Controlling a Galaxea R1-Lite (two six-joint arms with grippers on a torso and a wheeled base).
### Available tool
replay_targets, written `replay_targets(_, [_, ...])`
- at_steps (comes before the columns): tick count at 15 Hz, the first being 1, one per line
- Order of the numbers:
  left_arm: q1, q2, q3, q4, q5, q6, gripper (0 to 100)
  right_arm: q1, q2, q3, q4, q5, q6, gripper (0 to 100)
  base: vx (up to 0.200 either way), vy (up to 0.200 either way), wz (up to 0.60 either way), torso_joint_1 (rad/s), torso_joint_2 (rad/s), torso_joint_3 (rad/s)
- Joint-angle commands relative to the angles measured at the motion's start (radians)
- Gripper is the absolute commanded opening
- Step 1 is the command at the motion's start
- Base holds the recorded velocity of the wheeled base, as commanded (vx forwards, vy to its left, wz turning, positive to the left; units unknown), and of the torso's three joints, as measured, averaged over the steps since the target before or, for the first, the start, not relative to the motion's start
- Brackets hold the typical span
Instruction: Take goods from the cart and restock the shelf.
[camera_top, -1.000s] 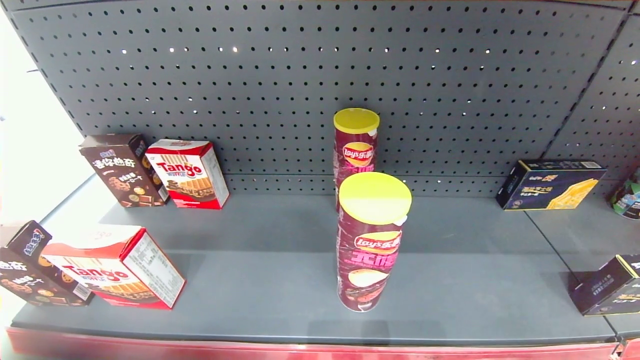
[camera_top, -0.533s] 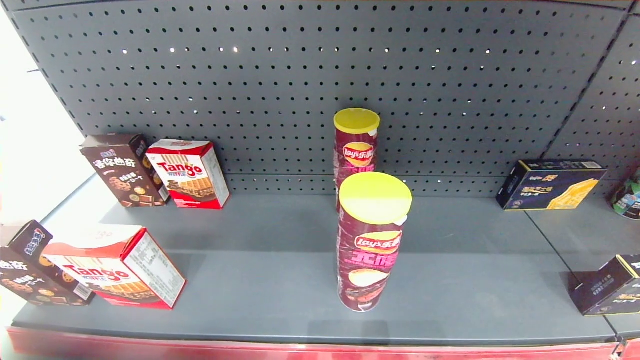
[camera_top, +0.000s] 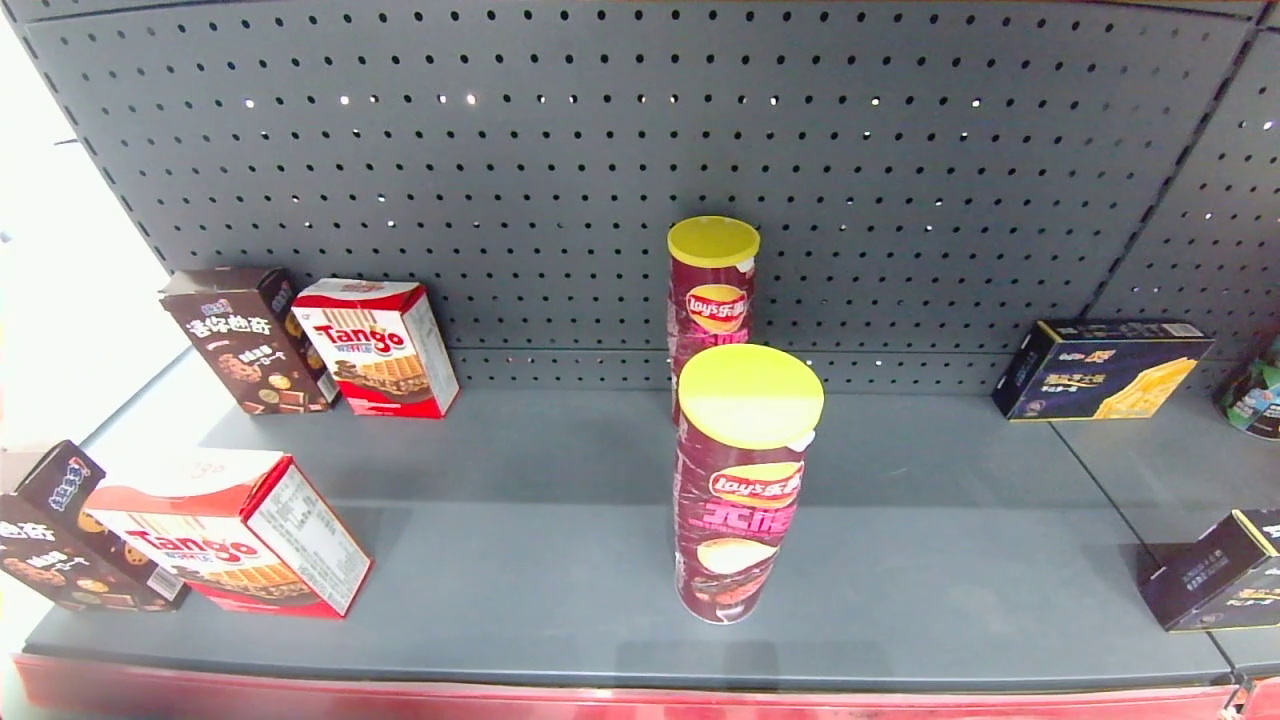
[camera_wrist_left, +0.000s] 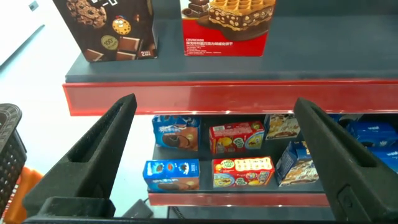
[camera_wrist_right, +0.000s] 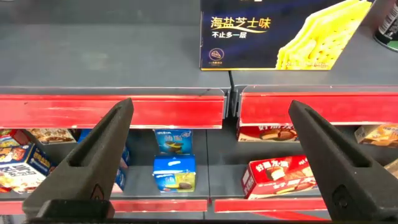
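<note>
Standing upright at mid-shelf, the front chip can (camera_top: 745, 480) sat near the front edge of the shelf (camera_top: 520, 560), with the rear chip can (camera_top: 712, 290) directly behind it against the pegboard (camera_top: 560, 180). Two wafer boxes (camera_top: 225, 535) and two cookie boxes (camera_top: 245, 335) stood to the left, and dark blue boxes (camera_top: 1100, 368) to the right. The left gripper (camera_wrist_left: 214, 102) and right gripper (camera_wrist_right: 211, 104) were spread wide and held nothing, each facing the shelf's red front rail (camera_wrist_right: 112, 111).
</note>
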Motion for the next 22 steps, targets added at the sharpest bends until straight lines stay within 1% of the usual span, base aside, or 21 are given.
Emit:
replay_targets(1, [0.001, 0.001, 0.0, 0.0, 0.0, 0.001, 100, -0.002, 0.0, 0.001, 0.0, 0.002, 0.0, 100, 0.0, 0.0, 0.0, 0.0, 0.0, 0.0])
replay_targets(4, [-0.001, 0.001, 0.0, 0.0, 0.002, -0.002, 100, 0.0, 0.0, 0.001, 0.0, -0.001, 0.004, 100, 0.0, 0.0, 0.0, 0.0, 0.0, 0.0])
replay_targets(7, [-0.001, 0.001, 0.002, 0.0, -0.006, 0.006, 100, 0.0, 0.0, 0.001, 0.0, 0.0, 0.004, 100, 0.0, 0.0, 0.0, 0.0, 0.0, 0.0])
replay_targets(9, [-0.001, 0.001, 0.0, 0.0, -0.007, 0.003, 100, 0.0, 0.0, 0.001, 0.0, 0.0, 0.004, 100, -0.2, 0.0, 0.0, 0.01, 0.0, 0.005])
replay_targets(15, [0.001, 0.0, 0.0, 0.003, -0.003, 0.004, 100, 0.0, 0.0, 0.001, 0.0, 0.0, 0.003, 100, 0.0, 0.0, 0.0, 0.0, 0.0, 0.0])
replay_targets(16, [0.001, 0.0, 0.002, 0.0, -0.003, 0.006, 100, 0.0, 0.0, 0.001, 0.0, 0.002, 0.003, 100, 0.0, -0.2, 0.0, -0.002, 0.0, 0.002])
replay_targets(17, [0.001, 0.0, 0.0, 0.0, 0.0, -0.002, 100, 0.0, 0.0, 0.001, 0.0, 0.002, 0.003, 100, 0.0, 0.0, 0.0, 0.0, 0.0, 0.0])
replay_targets(22, [0.001, 0.0, 0.0, 0.0, -0.001, 0.0, 100, 0.0, 0.0, 0.001, 0.0, 0.0, 0.003, 100, 0.0, 0.0, 0.0, 0.0, 0.0, 0.0])
